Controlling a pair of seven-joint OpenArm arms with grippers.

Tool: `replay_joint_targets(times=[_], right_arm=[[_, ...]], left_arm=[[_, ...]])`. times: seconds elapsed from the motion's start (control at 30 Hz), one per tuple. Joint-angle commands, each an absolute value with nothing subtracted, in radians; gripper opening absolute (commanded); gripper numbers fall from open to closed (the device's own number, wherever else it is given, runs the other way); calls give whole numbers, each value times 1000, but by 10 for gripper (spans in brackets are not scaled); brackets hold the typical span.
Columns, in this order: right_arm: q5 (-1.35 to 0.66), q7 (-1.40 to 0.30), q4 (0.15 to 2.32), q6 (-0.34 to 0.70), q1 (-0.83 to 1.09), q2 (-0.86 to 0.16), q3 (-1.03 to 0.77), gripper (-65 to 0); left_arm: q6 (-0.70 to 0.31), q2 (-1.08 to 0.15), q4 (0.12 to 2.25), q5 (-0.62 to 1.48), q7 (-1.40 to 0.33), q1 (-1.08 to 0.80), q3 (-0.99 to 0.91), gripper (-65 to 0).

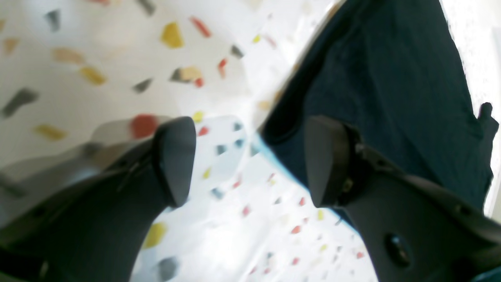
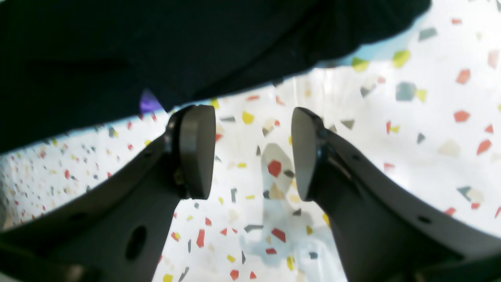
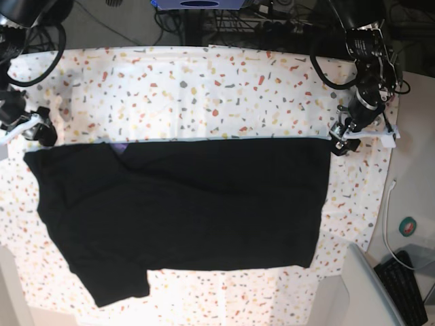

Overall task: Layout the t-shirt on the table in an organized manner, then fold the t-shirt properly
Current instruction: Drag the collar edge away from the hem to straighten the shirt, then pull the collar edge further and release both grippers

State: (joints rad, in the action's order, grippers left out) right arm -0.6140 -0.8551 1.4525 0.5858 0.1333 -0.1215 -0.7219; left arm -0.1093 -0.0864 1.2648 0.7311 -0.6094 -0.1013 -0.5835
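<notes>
The black t-shirt (image 3: 183,204) lies spread flat across the table (image 3: 204,88), its far edge a straight fold line. A small purple patch of print (image 3: 119,147) peeks out near that edge. My left gripper (image 3: 342,140) hovers at the shirt's far right corner. In the left wrist view it (image 1: 250,164) is open over bare table, with the t-shirt (image 1: 391,98) beside its right finger (image 1: 327,160). My right gripper (image 3: 39,133) sits at the far left corner. In the right wrist view it (image 2: 252,152) is open and empty, just off the t-shirt (image 2: 156,51).
Cables and equipment (image 3: 204,13) crowd the floor beyond the table's far edge. A keyboard (image 3: 408,280), a grey panel (image 3: 360,292) and a green round object (image 3: 408,226) lie off the table's right side. The shirt's sleeve (image 3: 119,285) reaches close to the near edge.
</notes>
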Motion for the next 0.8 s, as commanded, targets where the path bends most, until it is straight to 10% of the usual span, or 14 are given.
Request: replay_joint_targets(times=[0.0,0.4,0.6,0.77], right_arm=[[-636,-831,1458,591,125,-139,-728,-350],[-633,-808,1084,591,-24,-206,-898,-350],[-633,-743,954,591,-94,-225,-898,-339],[-633,-731,858,590,-136,-223,-901,-215]], left_arm=[[-125,-97,1265,740,-601,-82,-570,-232],[-125,-102,1093,733,-599,15,-469,-240],[-125,-104,1081,733,-599,13,-464,-650],[-125,-122,1084,733,-599,1,-464,-650]])
